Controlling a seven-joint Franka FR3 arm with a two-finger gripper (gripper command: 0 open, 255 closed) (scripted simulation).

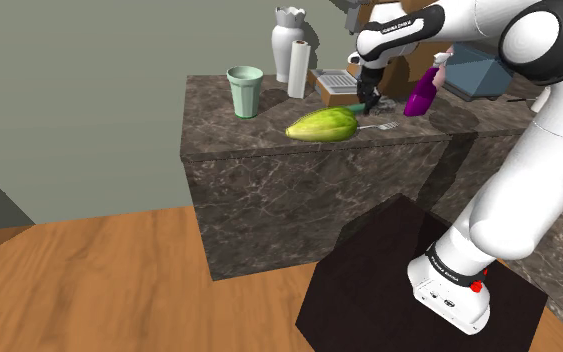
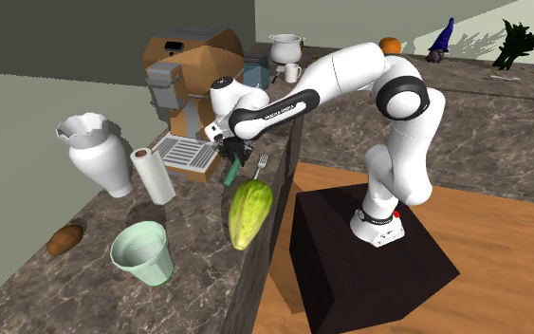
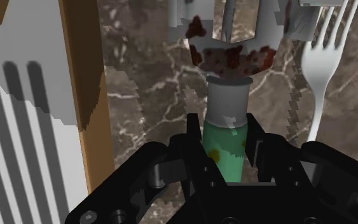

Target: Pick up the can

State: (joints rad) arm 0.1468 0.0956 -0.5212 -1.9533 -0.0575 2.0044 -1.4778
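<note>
Dark marble counter (image 1: 269,170) | green-and-white can (image 3: 226,105) between the fingers (image 3: 194,137) | end effector (image 3: 225,130) pinching the can

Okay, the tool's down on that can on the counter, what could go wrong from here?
The tool seems to clasp the can near its green end, so it may tilt or slip when lifted. The fork lies right beside the can, and the yellow-green fruit sits close by at the counter's edge; a swinging can could knock either.
</note>
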